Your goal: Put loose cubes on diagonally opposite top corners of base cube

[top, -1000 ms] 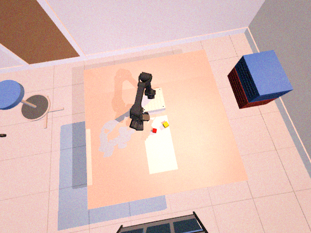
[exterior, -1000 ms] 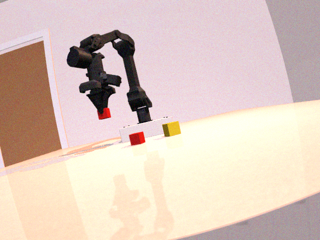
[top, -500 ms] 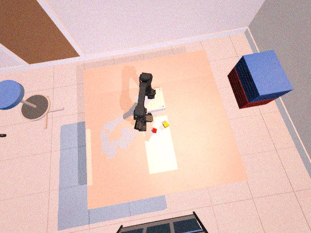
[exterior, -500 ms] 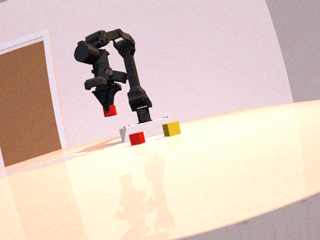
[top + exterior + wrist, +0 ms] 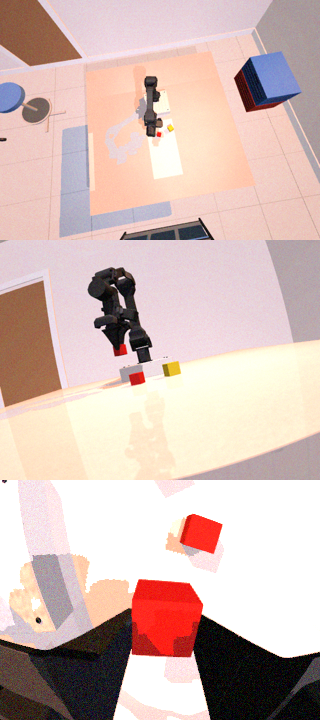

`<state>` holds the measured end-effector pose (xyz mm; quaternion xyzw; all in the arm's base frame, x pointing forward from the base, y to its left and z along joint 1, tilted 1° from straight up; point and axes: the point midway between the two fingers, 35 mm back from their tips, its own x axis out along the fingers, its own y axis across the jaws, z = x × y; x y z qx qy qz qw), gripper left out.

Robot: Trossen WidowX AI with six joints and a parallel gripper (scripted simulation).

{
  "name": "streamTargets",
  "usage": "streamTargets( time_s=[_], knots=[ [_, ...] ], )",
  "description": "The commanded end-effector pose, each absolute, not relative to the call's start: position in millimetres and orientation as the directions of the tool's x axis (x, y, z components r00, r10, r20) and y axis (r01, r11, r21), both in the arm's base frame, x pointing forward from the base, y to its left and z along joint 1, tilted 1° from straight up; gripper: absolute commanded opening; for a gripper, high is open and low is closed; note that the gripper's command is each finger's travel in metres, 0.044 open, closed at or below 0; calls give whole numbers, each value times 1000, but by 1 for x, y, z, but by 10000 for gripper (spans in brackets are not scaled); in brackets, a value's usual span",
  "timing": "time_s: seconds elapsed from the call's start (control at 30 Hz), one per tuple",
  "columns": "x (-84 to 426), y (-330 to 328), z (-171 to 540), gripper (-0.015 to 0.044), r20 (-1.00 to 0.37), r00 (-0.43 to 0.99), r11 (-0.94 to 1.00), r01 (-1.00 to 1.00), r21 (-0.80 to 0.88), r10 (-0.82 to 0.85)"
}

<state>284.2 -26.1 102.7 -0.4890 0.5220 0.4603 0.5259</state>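
My gripper [image 5: 119,346] [image 5: 163,618] is shut on a red cube [image 5: 123,351] [image 5: 167,596], held in the air well above the table top. The held cube looks about level; in the top view the arm hides it. A second red cube [image 5: 158,134] [image 5: 137,378] [image 5: 203,534] rests on the table, lower than the held cube and off to one side of it. The yellow cube [image 5: 170,127] [image 5: 172,368], slightly larger, sits on the table beside the second red cube, with a space between them. Nothing is on top of either. The yellow cube is not in the wrist view.
The arm stands on a white mounting plate [image 5: 164,104] [image 5: 157,369] behind the cubes. A bright white rectangle [image 5: 166,160] lies across the table around the cubes. A blue-and-red cabinet [image 5: 275,74] and a blue stool [image 5: 10,96] stand off the table.
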Motion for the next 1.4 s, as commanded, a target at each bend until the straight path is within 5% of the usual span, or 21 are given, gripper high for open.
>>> streamTargets(
  time_s=[0.0,1.37],
  knots=[
    [288,-17,101,105,-999,33,109,-993,-36,-28],
    [292,111,80,105,-999,41,226,-973,-40,1]
  ],
)
